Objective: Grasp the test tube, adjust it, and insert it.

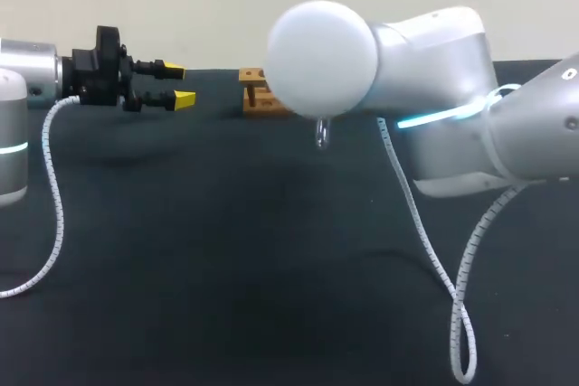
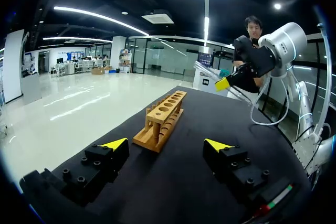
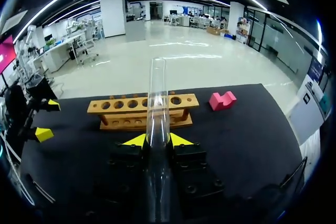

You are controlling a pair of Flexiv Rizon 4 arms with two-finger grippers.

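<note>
A clear glass test tube (image 3: 157,90) stands between the yellow-tipped fingers of my right gripper (image 3: 156,141), which is shut on it; the tube points out ahead towards the wooden rack (image 3: 142,109). In the head view my right arm hides that gripper, and only the tube's rounded end (image 1: 322,137) shows below the arm. The rack (image 1: 257,93) with its row of holes sits at the table's far side. My left gripper (image 1: 178,85) hovers open to the left of it, holding nothing. From the left wrist, the rack (image 2: 160,119) lies ahead of the left gripper (image 2: 167,145), with my right gripper (image 2: 231,80) above and beyond it.
A pink notched block (image 3: 222,100) lies on the black table to the right of the rack. White coiled cables (image 1: 434,259) hang from both arms over the dark table (image 1: 226,268).
</note>
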